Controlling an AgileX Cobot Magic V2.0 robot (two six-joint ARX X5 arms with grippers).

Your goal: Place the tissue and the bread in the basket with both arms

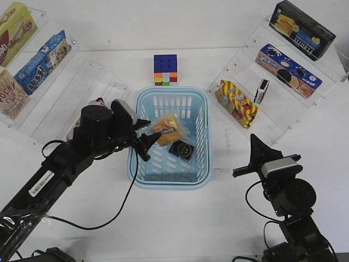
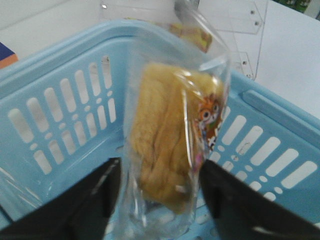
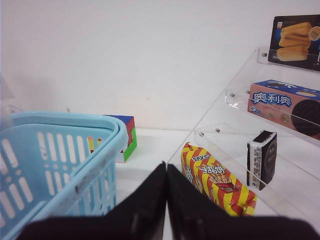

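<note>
The light blue basket point(image 1: 170, 90) stands mid-table. The tissue point(image 1: 182, 149), a small black packet with a pale round emblem, lies on the basket's floor. My left gripper point(image 1: 151, 134) reaches over the basket's left rim, shut on the bread point(image 1: 166, 130) and holding it above the inside. In the left wrist view the bread point(image 2: 170, 135) in its clear wrapper sits between the two fingers of the gripper point(image 2: 160, 187), with the basket wall point(image 2: 60, 55) behind. My right gripper point(image 1: 254, 139) is shut and empty, right of the basket; in its wrist view the gripper point(image 3: 166, 167) shows beside the basket point(image 3: 65, 120).
A Rubik's cube point(image 1: 165, 69) stands behind the basket. Clear shelves flank the table; the right one holds a red-and-yellow snack bag point(image 1: 236, 102), the twin black-and-white packet point(image 1: 262, 90) and cookie boxes point(image 1: 288, 71). The left shelf holds snack boxes point(image 1: 41, 54).
</note>
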